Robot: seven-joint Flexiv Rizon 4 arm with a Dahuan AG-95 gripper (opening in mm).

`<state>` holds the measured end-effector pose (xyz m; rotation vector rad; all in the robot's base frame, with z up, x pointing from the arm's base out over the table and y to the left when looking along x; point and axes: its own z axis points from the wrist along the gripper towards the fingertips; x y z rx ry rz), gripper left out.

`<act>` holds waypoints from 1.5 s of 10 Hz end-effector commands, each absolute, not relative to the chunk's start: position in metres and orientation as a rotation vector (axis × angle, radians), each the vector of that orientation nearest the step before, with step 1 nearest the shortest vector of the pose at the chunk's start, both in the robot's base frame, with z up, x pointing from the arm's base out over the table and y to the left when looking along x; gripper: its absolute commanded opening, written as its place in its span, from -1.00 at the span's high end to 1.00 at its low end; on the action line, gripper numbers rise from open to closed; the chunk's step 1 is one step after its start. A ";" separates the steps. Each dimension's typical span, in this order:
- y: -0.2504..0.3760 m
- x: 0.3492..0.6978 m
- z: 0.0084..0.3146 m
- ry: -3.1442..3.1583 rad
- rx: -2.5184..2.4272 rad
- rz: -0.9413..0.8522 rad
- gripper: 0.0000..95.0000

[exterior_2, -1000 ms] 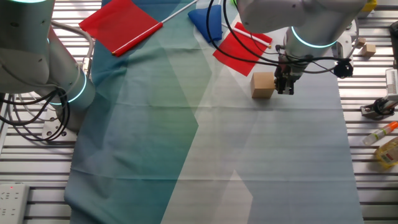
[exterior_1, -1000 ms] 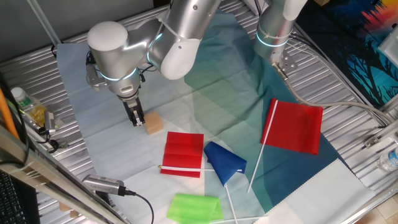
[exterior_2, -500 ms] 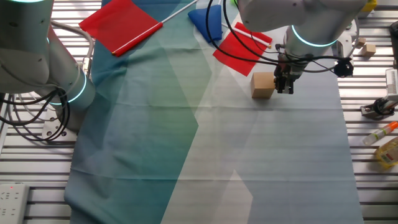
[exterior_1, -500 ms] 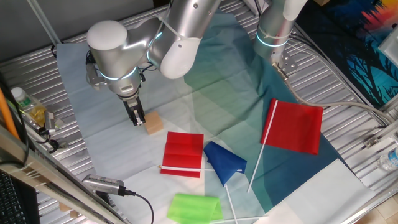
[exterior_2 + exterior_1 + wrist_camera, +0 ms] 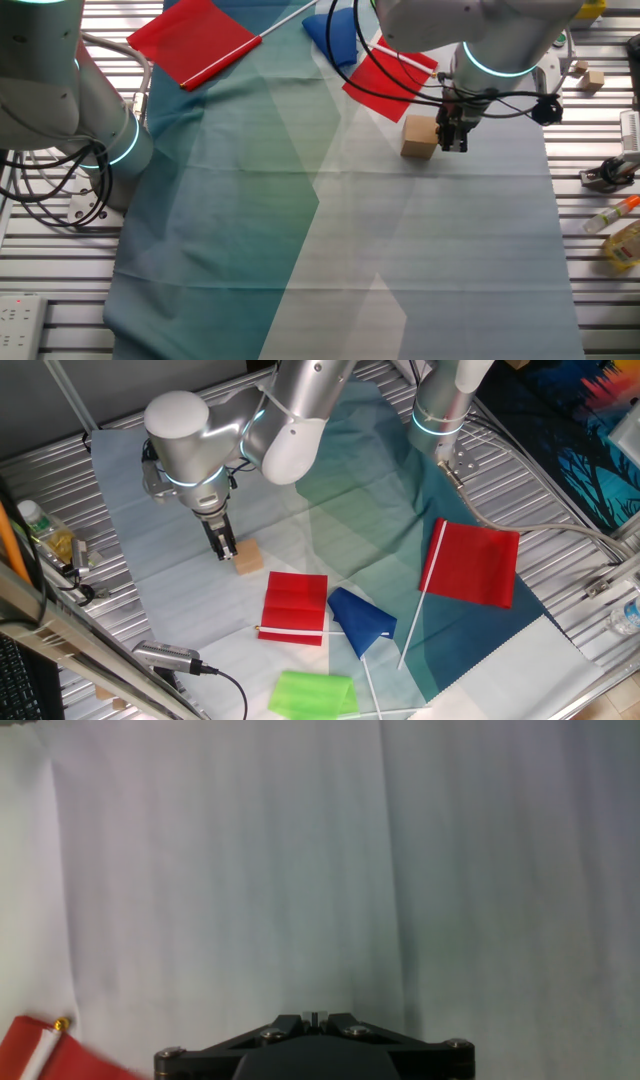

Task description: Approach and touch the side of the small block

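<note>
We find the small block lying on the pale part of a blue-green cloth that covers a table of ribbed metal slats. The gripper stands upright at the block's side, its fingertips down at the cloth and touching or all but touching the cube's face (we cannot tell which). Its fingers look drawn together with nothing between them.

In the other fixed view the block sits just left of the gripper. The hand view shows only the dark base of the hand, pale cloth and a corner of red cloth; the block is outside it.

A red folded cloth lies just beside the block, apart from it. Farther on we see a blue flag, a green cloth and a larger red flag on a white stick. The cloth on the block's far side from these is open. Bottles and cables crowd the table's edges.

The block is a plain tan cube, wood-coloured, with sharp edges, its top face lighter than its sides.
</note>
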<state>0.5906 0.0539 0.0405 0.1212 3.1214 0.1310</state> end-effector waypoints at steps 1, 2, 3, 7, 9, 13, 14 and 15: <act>0.053 0.594 0.042 3.121 0.102 0.120 1.00; 0.053 0.597 0.043 3.121 0.091 0.115 1.00; 0.053 0.606 0.048 3.125 0.087 0.115 1.00; 0.059 0.624 0.055 3.131 0.090 0.108 1.00; 0.065 0.629 0.058 3.138 0.094 0.105 1.00; 0.094 0.629 0.053 3.128 0.183 0.107 1.00; 0.103 0.627 0.051 3.125 0.200 0.108 1.00; 0.110 0.625 0.048 3.124 0.224 0.108 1.00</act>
